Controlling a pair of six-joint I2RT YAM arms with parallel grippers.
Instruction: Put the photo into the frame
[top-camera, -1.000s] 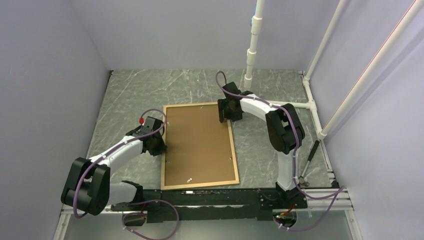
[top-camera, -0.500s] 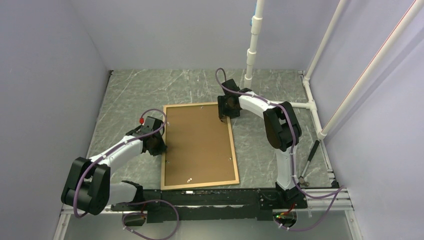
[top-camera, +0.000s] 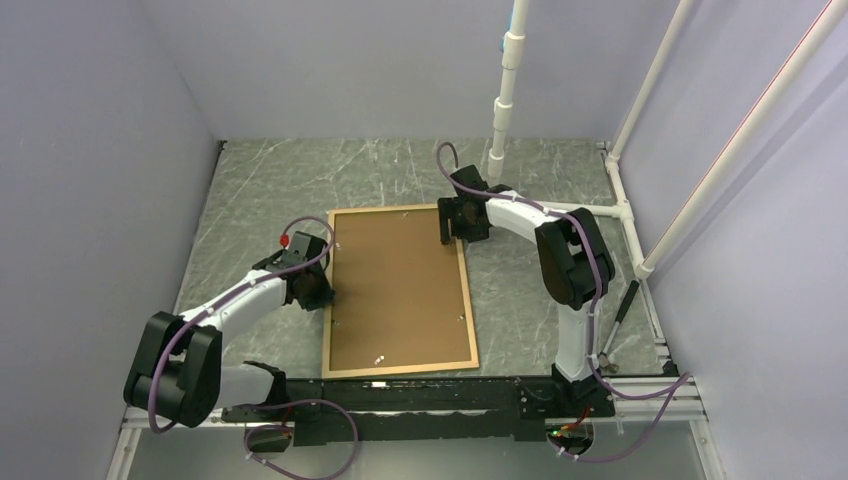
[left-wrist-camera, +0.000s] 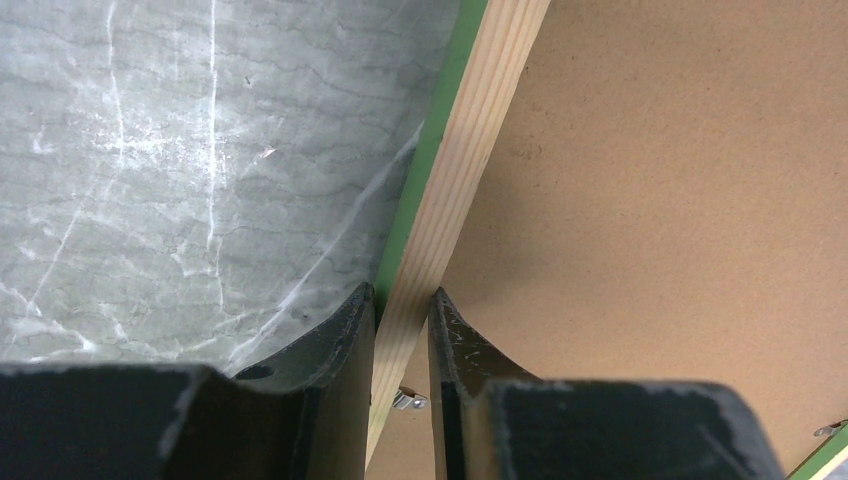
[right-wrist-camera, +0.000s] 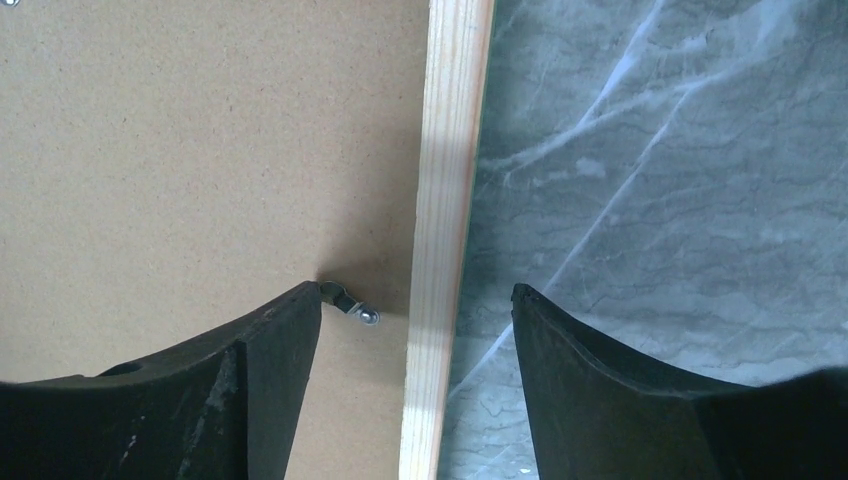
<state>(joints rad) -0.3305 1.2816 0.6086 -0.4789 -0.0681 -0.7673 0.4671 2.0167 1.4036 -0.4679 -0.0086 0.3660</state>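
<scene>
On the grey marbled counter (top-camera: 270, 185) we find the frame (top-camera: 400, 370) lying flat between the two arms, light wood face up, with a green edge showing along its outer side. A brown backing board (top-camera: 398, 290) fills the opening inside the rails. We locate the left gripper (left-wrist-camera: 402, 300) at the left rail, about midway along its length. Its jaws stand narrow, one finger against the green outer edge and one against the inner edge, clamped on the rail. We locate the right gripper (right-wrist-camera: 415, 292) near the far right corner, jaws wide, straddling the right rail with a gap on each side. One finger hangs over the backing board just beside a small metal tab (right-wrist-camera: 350, 303), the other over bare counter
</scene>
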